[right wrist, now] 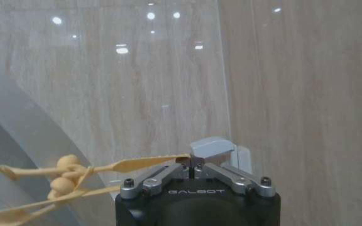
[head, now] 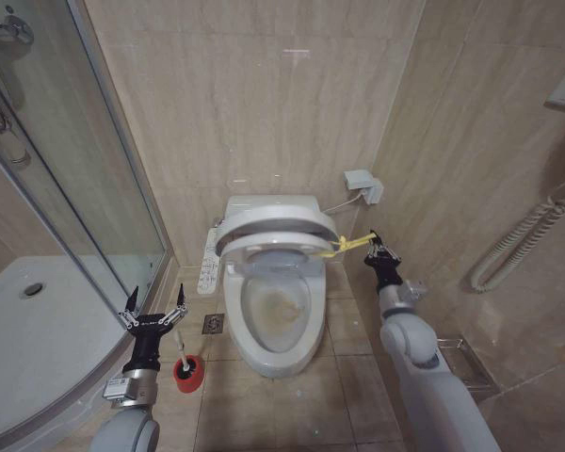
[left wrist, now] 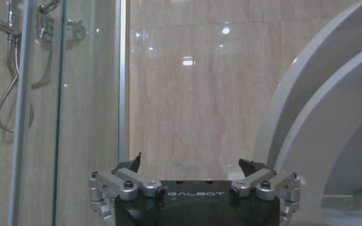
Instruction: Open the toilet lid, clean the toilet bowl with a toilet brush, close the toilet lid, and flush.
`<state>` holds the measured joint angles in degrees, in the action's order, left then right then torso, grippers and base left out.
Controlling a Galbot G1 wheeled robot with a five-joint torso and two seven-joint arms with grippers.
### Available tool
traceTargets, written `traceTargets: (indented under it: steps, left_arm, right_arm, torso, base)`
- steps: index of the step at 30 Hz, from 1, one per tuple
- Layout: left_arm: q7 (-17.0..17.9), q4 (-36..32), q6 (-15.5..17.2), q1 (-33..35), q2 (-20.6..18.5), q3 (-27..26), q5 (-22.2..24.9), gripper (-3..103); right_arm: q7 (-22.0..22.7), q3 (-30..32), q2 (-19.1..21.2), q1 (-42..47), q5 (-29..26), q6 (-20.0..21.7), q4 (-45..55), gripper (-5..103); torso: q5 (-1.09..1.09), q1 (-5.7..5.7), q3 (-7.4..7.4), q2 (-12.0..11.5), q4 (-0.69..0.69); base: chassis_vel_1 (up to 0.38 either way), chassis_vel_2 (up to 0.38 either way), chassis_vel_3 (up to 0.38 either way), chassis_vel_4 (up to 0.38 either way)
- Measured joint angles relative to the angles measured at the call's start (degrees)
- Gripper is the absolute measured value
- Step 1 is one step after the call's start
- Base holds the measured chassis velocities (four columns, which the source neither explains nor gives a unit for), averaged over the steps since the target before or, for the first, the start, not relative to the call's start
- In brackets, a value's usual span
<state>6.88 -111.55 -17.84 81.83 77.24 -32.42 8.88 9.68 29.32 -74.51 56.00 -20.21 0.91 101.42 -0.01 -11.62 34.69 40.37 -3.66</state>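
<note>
Pinching the strap (head: 350,244) with our right gripper (head: 378,254) closed | lid (head: 275,229) half-raised, lying left of it | left gripper (head: 153,312) open, idling near brush (head: 186,363).

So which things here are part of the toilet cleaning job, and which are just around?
Job:
toilet lid, raised partway
yellow strap, held by the right gripper
toilet bowl, stained
toilet brush in its red holder, near the open left gripper

Just around:
shower tray
floor drain
button panel
</note>
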Motion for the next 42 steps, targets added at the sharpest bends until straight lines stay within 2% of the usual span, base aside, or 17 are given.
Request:
traceTargets:
  steps: [18, 42]
  left_arm:
    - [0.00, 0.00, 0.00, 0.00, 0.00, 0.00, 0.00, 100]
    - [0.00, 0.00, 0.00, 0.00, 0.00, 0.00, 0.00, 100]
  right_arm:
    - [1.32, -7.34, -0.98, -19.68, -0.84, 0.21, -16.41, 1]
    - [0.84, -12.66, -3.16, -32.83, 1.23, -1.70, -30.53, 1]
  torso:
    - [0.00, 0.00, 0.01, 0.00, -0.04]
    - [0.01, -0.01, 0.01, 0.00, -0.01]
  base:
    - [0.000, 0.000, 0.000, 0.000]
    - [0.000, 0.000, 0.000, 0.000]
